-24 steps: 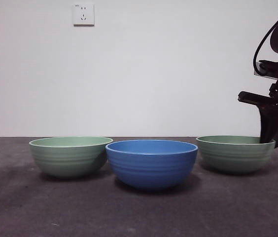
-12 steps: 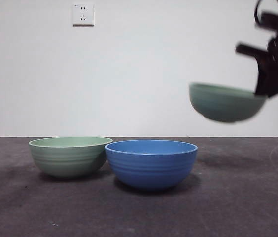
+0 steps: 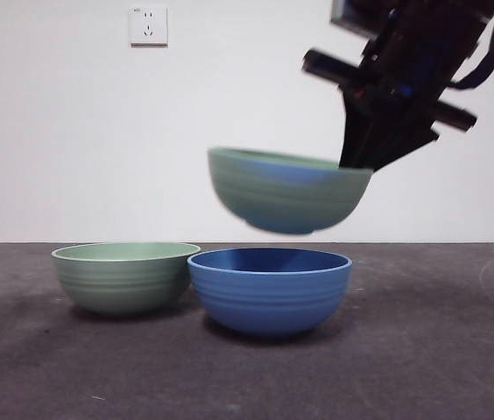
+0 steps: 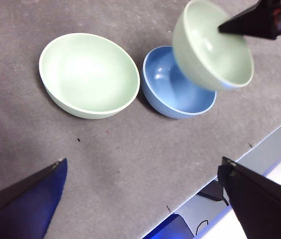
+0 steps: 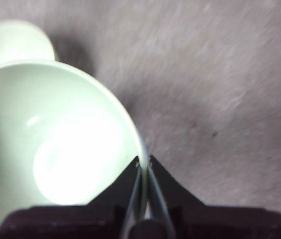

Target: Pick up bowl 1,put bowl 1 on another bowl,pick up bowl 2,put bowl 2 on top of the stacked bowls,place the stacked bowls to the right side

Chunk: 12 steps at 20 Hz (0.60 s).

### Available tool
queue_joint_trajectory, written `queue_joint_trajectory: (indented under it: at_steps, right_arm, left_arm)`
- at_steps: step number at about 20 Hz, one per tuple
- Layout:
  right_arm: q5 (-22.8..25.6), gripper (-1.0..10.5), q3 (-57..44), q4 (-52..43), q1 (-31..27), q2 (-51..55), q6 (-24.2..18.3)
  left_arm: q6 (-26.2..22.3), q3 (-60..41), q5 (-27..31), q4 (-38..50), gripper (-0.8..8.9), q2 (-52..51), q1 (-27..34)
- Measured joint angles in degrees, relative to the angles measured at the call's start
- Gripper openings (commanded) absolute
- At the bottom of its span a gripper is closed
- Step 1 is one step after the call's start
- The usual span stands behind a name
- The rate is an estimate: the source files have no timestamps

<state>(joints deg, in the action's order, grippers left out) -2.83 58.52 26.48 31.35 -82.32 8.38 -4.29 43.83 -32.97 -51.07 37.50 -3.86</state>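
A pale green bowl 1 [image 3: 286, 197] hangs tilted in the air, just above the blue bowl [image 3: 269, 293], the other bowl of the task. My right gripper [image 3: 356, 162] is shut on its right rim, seen close in the right wrist view as the jaws pinching the rim [image 5: 144, 162] of bowl 1 [image 5: 56, 144]. The second pale green bowl 2 [image 3: 124, 278] stands on the table, touching the blue bowl's left side. My left gripper [image 4: 143, 164] waits open, high over the table, looking down on bowl 2 [image 4: 88, 72], the blue bowl [image 4: 173, 89] and the lifted bowl 1 [image 4: 212, 50].
The dark grey table top runs to an edge [image 4: 280, 134] near the blue bowl in the left wrist view. A white wall with a socket [image 3: 148, 25] stands behind. The right arm [image 3: 413, 61] fills the upper right of the front view.
My right gripper lifted the right-hand green bowl off the table and carried it left, until it hangs over the blue bowl. The other two bowls have not moved.
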Motion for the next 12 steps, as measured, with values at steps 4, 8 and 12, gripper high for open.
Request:
queue_joint_trajectory:
  at_steps: [4, 8, 12]
  right_arm:
    - [0.13, -0.1, -0.02, -1.01, 1.27, -5.68, 0.04]
    - [0.09, -0.1, -0.02, -2.80, 1.66, -9.20, 0.04]
    - [0.09, 0.9, 0.07, -3.78, 1.64, -10.14, 0.22]
  left_arm:
    - [0.00, 0.00, 0.00, 0.00, 6.26, 0.00, 0.00]
    - [0.00, 0.00, 0.02, 0.00, 6.26, 0.00, 0.00]
    - [0.00, 0.00, 1.42, 0.00, 6.26, 0.44, 0.00]
